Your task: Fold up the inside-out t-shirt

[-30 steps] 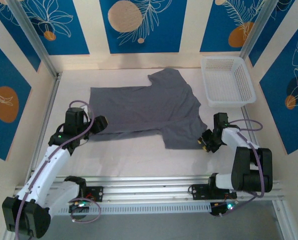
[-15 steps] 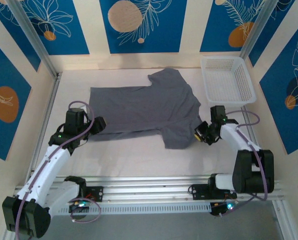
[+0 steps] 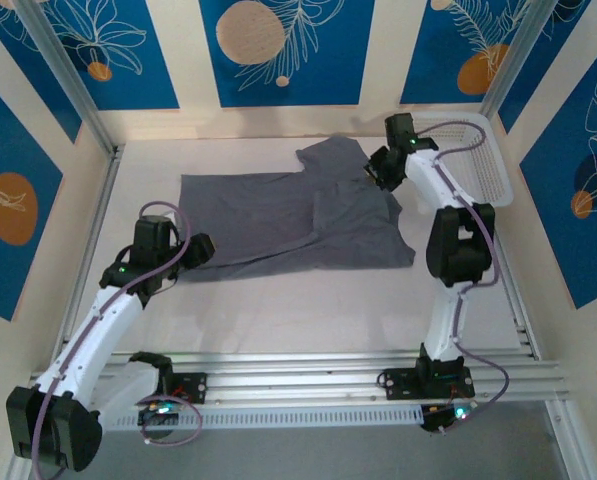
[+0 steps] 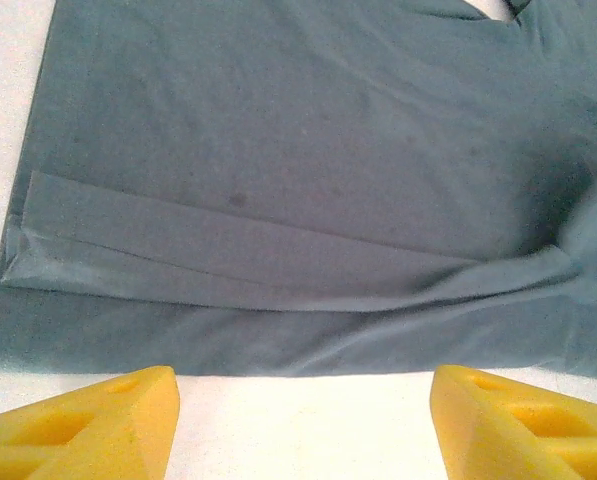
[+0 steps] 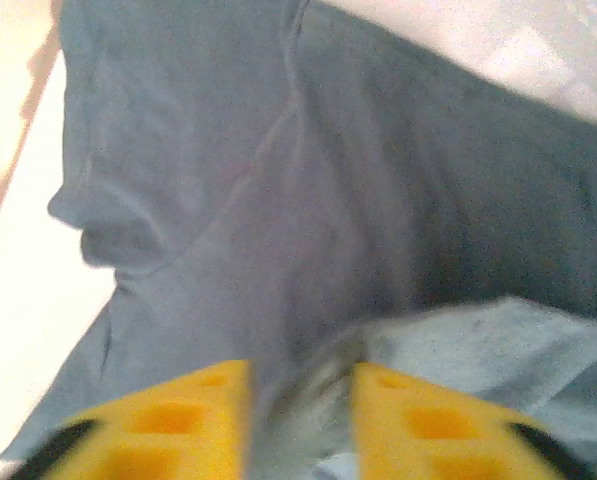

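Two grippers are on record. The left gripper (image 3: 201, 247) is raised at the near left hem of the inside-out t-shirt (image 3: 268, 220), its jaws apart with bare table (image 3: 278, 310) between them. The shirt lies spread mid-table, with a flap folded over on its right side. The right gripper (image 3: 376, 168) is over the shirt's far right part, beside the white basket (image 3: 490, 150). Cloth lies between its narrowly parted fingers (image 5: 178, 425), and we cannot tell whether it is gripped.
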Motion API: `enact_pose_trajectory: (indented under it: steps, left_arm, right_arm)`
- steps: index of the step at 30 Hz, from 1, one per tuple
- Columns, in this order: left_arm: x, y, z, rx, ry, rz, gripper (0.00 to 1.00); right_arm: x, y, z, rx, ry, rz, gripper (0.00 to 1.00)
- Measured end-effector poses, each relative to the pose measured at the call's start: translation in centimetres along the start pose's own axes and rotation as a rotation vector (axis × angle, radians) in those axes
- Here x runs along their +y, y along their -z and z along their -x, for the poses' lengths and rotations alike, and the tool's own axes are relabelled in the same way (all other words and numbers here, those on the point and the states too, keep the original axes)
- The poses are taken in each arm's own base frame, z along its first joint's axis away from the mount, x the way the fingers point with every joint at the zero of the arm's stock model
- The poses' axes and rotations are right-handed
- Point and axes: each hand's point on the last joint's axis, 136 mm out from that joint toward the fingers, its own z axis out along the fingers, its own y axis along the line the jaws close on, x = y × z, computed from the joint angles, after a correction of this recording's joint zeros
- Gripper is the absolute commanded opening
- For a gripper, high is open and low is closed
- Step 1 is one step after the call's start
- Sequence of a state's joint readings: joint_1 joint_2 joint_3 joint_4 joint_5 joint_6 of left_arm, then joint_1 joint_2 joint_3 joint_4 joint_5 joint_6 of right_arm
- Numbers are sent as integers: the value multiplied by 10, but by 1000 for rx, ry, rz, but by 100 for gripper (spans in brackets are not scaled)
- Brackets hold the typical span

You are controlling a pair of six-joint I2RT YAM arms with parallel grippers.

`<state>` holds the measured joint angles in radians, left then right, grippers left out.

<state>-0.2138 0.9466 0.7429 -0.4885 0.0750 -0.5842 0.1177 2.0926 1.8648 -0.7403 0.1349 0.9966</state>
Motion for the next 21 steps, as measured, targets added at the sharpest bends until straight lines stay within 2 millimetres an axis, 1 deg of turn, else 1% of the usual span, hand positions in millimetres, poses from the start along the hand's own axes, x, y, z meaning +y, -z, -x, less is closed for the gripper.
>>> enact_pose_trajectory:
  steps: [2, 3, 4, 5, 6, 7, 8, 9, 10, 11, 12, 13, 14, 15, 19, 21]
  left_arm:
    - [0, -1, -1, 5, 5, 3, 67]
    - [1, -3, -2, 11, 10, 7, 67]
    - [3, -6, -3, 21, 14, 14, 64]
    - [5, -10, -5, 35, 25, 25, 56]
    - [7, -13, -7, 45, 28, 38, 40]
    - [11, -19, -9, 59, 39, 56, 9]
    - [14, -25, -10, 71, 47, 75, 0]
    - [18, -30, -12, 82, 50, 95, 0]
    - [24, -39, -14, 97, 56, 128, 0]
    - [30, -49, -17, 116, 64, 163, 0]
    - [36, -57, -19, 137, 70, 196, 0]
    - [42, -69, -21, 163, 81, 237, 0]
    - [47, -80, -22, 185, 88, 269, 0]
    - [50, -91, -21, 197, 96, 293, 0]
    - [55, -129, -14, 222, 123, 347, 0]
    - [56, -142, -12, 224, 141, 358, 0]
  right_arm:
    - [-3, -11, 5, 21, 16, -26, 50]
    - [-8, -12, 4, 34, 25, -39, 50]
    - [-14, -11, 0, 47, 36, -49, 50]
    - [-20, -7, -6, 56, 49, -48, 49]
    - [-29, -2, -13, 64, 59, -51, 46]
    - [-41, 8, -26, 73, 70, -56, 39]
    - [-53, 20, -41, 81, 85, -58, 28]
    - [-61, 29, -54, 84, 89, -53, 20]
    - [-70, 40, -73, 88, 105, -45, 10]
    - [-77, 47, -91, 90, 123, -32, 2]
    - [-82, 49, -103, 92, 125, -24, 0]
    - [-89, 48, -118, 107, 137, -24, 0]
    - [-95, 42, -128, 124, 137, -33, 0]
    - [-101, 34, -134, 140, 136, -51, 0]
    - [-123, -8, -142, 191, 132, -139, 0]
    - [-131, -20, -148, 212, 135, -174, 0]
